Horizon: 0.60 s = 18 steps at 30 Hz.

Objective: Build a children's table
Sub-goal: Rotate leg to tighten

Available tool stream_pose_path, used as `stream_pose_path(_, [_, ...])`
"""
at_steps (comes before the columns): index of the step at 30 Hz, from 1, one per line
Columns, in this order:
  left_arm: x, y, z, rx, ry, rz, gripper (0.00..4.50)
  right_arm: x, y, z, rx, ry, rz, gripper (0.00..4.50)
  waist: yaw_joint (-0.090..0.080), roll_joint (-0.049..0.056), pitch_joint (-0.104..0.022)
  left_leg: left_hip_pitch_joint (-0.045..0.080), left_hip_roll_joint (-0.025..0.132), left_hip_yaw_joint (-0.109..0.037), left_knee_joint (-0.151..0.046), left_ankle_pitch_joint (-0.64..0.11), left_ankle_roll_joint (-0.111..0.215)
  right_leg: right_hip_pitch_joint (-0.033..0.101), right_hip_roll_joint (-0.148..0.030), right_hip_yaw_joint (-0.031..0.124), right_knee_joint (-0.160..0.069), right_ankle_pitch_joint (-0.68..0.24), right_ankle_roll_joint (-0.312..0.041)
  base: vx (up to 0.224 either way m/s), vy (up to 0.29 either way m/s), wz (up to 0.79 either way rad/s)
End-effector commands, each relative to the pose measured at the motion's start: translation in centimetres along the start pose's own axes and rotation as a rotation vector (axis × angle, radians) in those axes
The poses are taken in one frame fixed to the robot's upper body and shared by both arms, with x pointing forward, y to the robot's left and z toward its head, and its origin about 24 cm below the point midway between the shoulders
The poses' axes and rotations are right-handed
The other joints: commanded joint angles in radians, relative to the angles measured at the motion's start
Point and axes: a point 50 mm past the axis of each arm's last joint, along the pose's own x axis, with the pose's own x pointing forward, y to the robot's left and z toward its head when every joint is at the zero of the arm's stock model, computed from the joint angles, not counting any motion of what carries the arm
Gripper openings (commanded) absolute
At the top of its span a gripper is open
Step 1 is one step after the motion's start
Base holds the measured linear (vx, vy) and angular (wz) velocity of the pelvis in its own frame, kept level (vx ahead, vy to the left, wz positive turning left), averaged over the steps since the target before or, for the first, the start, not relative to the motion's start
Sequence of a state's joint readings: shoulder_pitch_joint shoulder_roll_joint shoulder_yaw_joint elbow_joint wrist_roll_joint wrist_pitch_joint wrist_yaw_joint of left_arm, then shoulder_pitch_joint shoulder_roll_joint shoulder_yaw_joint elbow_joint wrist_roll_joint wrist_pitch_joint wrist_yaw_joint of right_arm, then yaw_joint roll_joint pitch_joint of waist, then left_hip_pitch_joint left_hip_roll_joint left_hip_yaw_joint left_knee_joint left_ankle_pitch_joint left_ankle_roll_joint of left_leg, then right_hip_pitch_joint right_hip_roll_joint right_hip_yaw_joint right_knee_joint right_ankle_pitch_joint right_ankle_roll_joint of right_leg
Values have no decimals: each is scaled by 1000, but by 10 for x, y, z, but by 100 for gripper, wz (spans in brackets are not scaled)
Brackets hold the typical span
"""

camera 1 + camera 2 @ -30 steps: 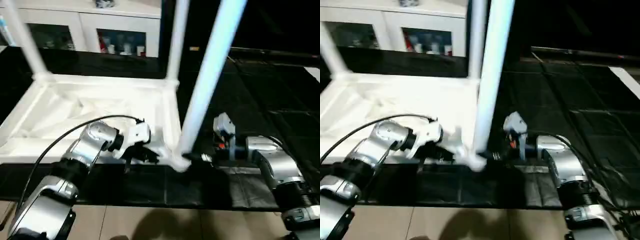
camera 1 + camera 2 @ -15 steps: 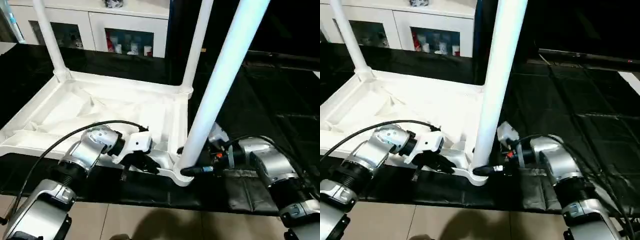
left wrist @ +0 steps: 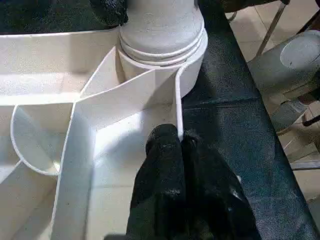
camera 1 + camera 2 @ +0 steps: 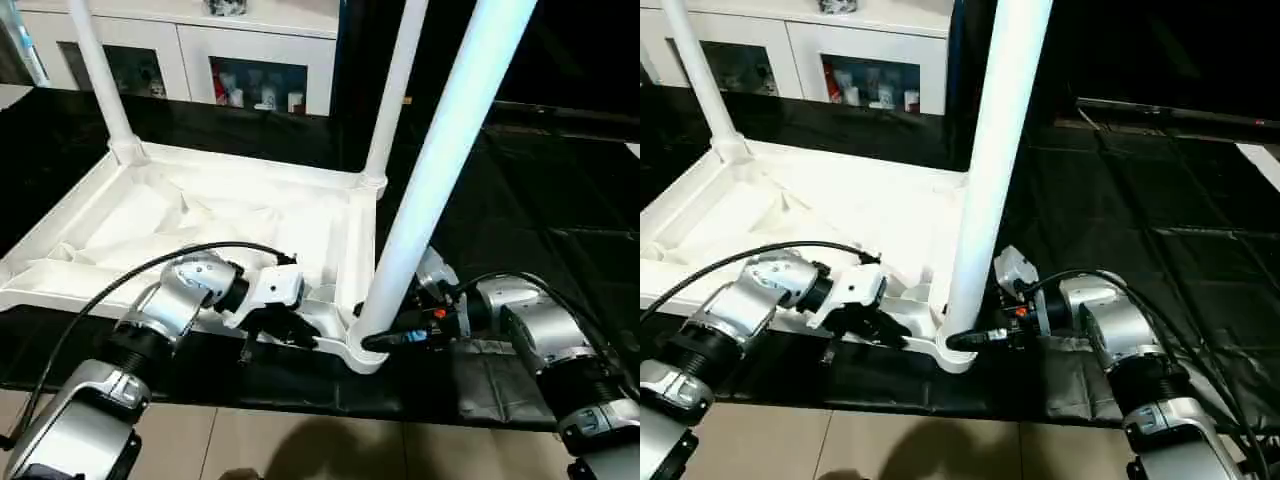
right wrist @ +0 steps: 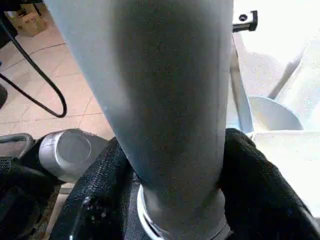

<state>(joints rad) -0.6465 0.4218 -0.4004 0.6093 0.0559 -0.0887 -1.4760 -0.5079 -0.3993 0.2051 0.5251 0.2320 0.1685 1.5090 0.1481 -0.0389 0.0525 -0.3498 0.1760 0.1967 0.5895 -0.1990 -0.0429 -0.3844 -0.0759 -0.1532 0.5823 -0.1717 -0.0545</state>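
Upside down on the black desk [image 4: 560, 220] lies the white plastic children's table [image 4: 200, 215], ribbed underside facing up, square top flat against the dark surface, and three long tapered white tube legs counted in the head views, all standing upright with their long axes pointing up out of the corner sockets: one at the far left corner [image 4: 100, 80], one at the far right corner [image 4: 392, 95], and the big near one [image 4: 440, 170] at the corner closest to the robot. The left wrist view brings in what the head views hide: the left tool [image 3: 181, 150] has its two black fingers pressed together, pinching the thin white rim wall [image 3: 177, 107] just beside the round threaded socket [image 3: 162, 47]. Over in the right wrist view, the right tool [image 5: 175, 165] has its black fingers [image 5: 255, 190] spread to either side of the near leg's base, hugging the tube right above the socket collar. From the head, the right tool [image 4: 385, 338] sits level at that same near corner, and behind the desk stands a white cabinet with glass doors [image 4: 250, 60]
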Motion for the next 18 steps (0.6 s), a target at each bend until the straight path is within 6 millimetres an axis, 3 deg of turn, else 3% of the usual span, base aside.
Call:
stream_pose_path(1, [12,-3,0,14,35,-49,0,6,3,1,27,-32,29,212,-4,3,-69,10,88,-35,-64,-120,42,52,-118,86,-61,-252,-132,0,0,0])
stream_pose_path(2, [13,-2,0,-8,27,-28,0,9,4,0,35,-49,10,212,-4,11,-69,11,89,-36,-65,-123,40,50,-118,86,-61,-253,-132,0,0,0])
stream_pose_path(4, [15,2,1,-41,8,9,0,15,5,-1,41,-65,-22,211,-5,9,-67,13,91,-36,-67,-134,33,50,-117,87,-65,-258,-127,0,0,0])
stream_pose_path(7, [19,10,6,-113,-41,84,0,28,3,-1,41,-81,-143,209,-10,6,-61,16,88,-38,-70,-175,9,46,-120,87,-74,-336,-115,0,0,0])
stream_pose_path(8, [20,11,7,-128,-48,97,0,31,2,-1,38,-83,-171,209,-14,13,-58,20,81,-39,-70,-209,0,46,-123,85,-86,-414,-96,0,0,0])
stream_pose_path(10, [23,17,9,-167,-62,143,0,42,-6,0,66,-96,-308,207,-22,10,-48,29,73,-42,-69,-259,-9,40,-122,75,-111,-560,-46,0,0,0])
stream_pose_path(12, [27,23,13,-204,-81,197,0,51,-13,1,88,-108,-407,204,-37,16,-43,43,69,-49,-66,-321,-25,35,-123,60,-132,-668,-3,0,0,0])
stream_pose_path(13, [29,26,15,-224,-92,228,0,55,-16,1,101,-111,-451,204,-53,13,-43,47,68,-55,-61,-359,-34,38,-122,43,-146,-703,21,0,0,0])
stream_pose_path(15, [33,35,20,-274,-122,311,0,64,-23,3,124,-116,-544,203,-79,29,-47,42,86,-74,-72,-428,-43,55,-123,24,-145,-648,24,0,0,0])
stream_pose_path(16, [34,38,22,-293,-133,344,0,68,-26,4,134,-117,-584,201,-87,32,-47,39,93,-80,-78,-454,-47,61,-123,21,-141,-619,19,0,0,0])
stream_pose_path(17, [36,41,24,-310,-142,374,0,71,-28,5,150,-122,-624,199,-101,38,-44,31,103,-91,-91,-515,-54,70,-120,20,-130,-573,14,0,0,0])
stream_pose_path(18, [36,41,24,-310,-142,374,0,71,-28,5,150,-122,-624,198,-110,35,-45,37,101,-91,-93,-551,-57,65,-123,28,-127,-552,1,0,0,0])
